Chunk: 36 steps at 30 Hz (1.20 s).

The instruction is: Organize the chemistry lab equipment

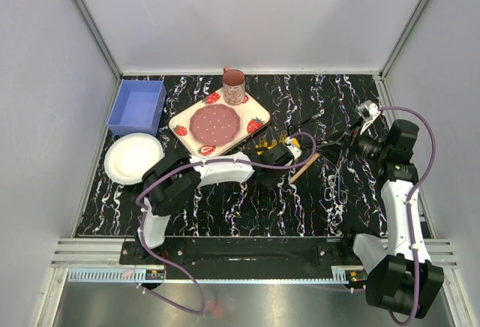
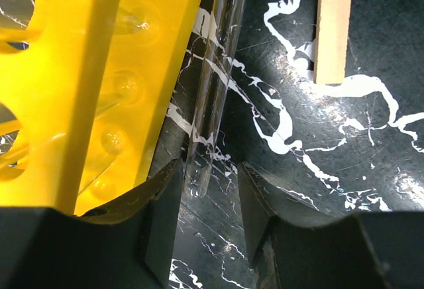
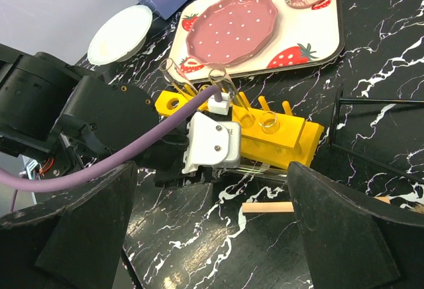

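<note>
A yellow test-tube rack (image 1: 268, 147) stands mid-table with clear tubes upright in its holes (image 3: 268, 120). In the left wrist view the rack (image 2: 86, 83) fills the left side. A thin clear tube (image 2: 215, 83) lies flat on the table along its edge. My left gripper (image 2: 209, 176) is closing, low over the table, with the tube's rounded end between its jaws. The wooden brush handle (image 2: 332, 24) lies just right of the tube and also shows from above (image 1: 304, 168). My right gripper (image 3: 212, 170) is open and empty, raised right of the rack. Slim dark metal tools (image 3: 377, 103) lie beyond the rack's right end.
A strawberry-patterned tray (image 1: 251, 109) with a pink plate (image 1: 214, 122) and a pink mug (image 1: 233, 85) sits behind the rack. A white paper plate (image 1: 133, 157) and a blue bin (image 1: 137, 107) are at the far left. My left arm (image 1: 210, 171) stretches across the table's middle.
</note>
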Motion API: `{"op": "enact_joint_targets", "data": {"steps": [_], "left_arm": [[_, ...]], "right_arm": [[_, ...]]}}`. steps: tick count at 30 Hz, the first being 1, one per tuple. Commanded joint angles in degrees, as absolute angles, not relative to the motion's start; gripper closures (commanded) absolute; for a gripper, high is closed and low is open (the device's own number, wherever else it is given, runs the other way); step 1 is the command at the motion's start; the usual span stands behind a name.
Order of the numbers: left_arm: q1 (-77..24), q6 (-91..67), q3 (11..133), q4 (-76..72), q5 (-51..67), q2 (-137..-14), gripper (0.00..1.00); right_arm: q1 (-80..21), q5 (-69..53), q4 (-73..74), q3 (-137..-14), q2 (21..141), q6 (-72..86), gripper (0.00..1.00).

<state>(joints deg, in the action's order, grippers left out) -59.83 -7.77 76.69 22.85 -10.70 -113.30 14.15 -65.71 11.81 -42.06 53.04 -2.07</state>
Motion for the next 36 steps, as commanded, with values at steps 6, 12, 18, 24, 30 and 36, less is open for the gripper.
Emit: {"op": "enact_joint_targets", "data": {"steps": [6,12,18,24,30,36], "left_arm": [[-58.89,-6.86,79.28,22.41,-7.74,-115.49,0.62],[-59.06,-8.0,77.7,22.06,-7.12,-114.96,0.74],[-59.68,-10.54,73.58,20.13,-7.99,-112.15,0.85],[-60.55,-14.58,68.65,17.41,-7.04,-105.92,0.89],[-61.35,-19.15,62.77,13.36,-4.67,-96.97,0.89],[-61.79,-23.29,56.18,7.83,1.74,-89.22,0.89]], "right_arm": [[14.77,-67.94,9.23,-42.1,51.86,-1.23,0.0],[15.03,-68.12,9.14,-42.01,51.77,-1.05,0.0],[15.12,-68.47,8.96,-41.92,51.59,-0.7,0.0],[15.21,-68.99,8.96,-41.92,51.59,-0.79,0.0],[15.29,-70.4,8.88,-41.92,52.21,-0.44,0.0],[15.38,-71.1,8.96,-41.84,52.38,-0.35,0.0]]}}
